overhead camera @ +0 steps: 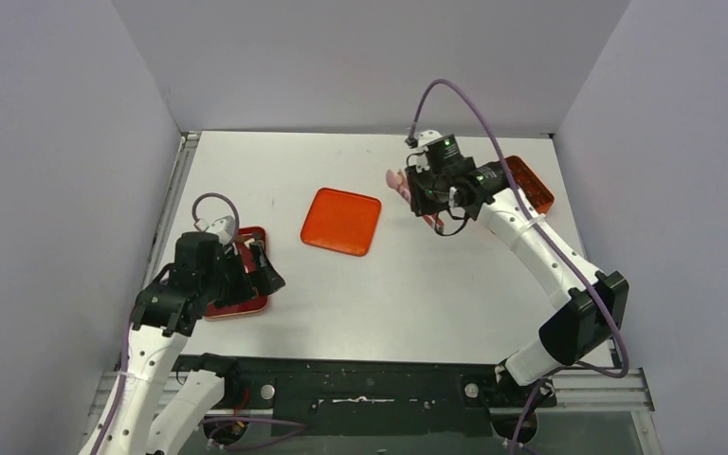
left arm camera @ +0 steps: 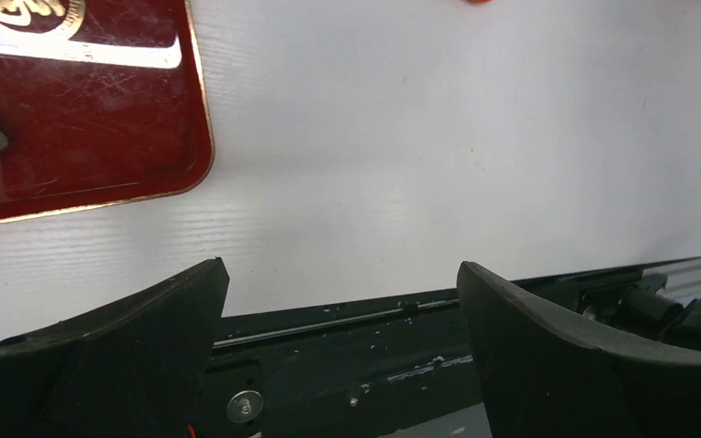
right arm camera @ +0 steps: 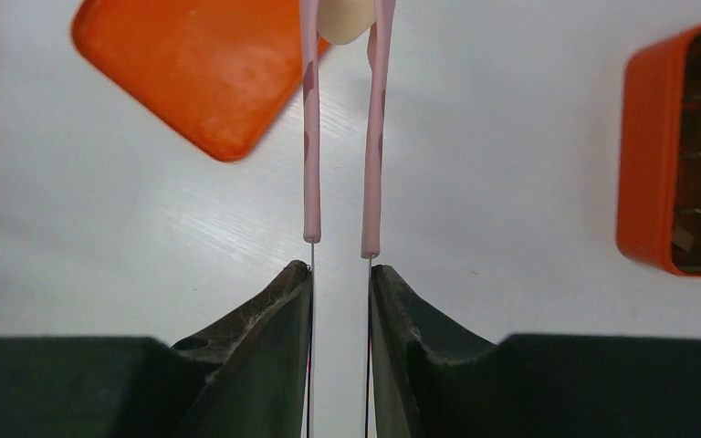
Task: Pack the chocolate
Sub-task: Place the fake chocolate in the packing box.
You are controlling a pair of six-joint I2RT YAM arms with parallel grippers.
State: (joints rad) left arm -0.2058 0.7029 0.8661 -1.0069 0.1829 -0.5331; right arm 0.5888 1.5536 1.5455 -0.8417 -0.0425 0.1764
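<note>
Right gripper (right arm camera: 340, 274): pressed on pink tongs (right arm camera: 310, 137).
Chocolate (right arm camera: 345, 18): pale chunk between tong arms, top cut off; more, blurred, inside orange box (right arm camera: 648, 155).
Left gripper (left arm camera: 342, 283): spread, empty; red tray (left arm camera: 91, 119) cropped.

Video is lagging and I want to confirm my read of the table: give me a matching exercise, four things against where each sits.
1 orange lid
2 orange box
3 pink tongs
4 dark red tray

a held in the right gripper
b flat, mid-table
c beside the left gripper
d far right of the table

Pairs: 1-b, 2-d, 3-a, 4-c
</note>
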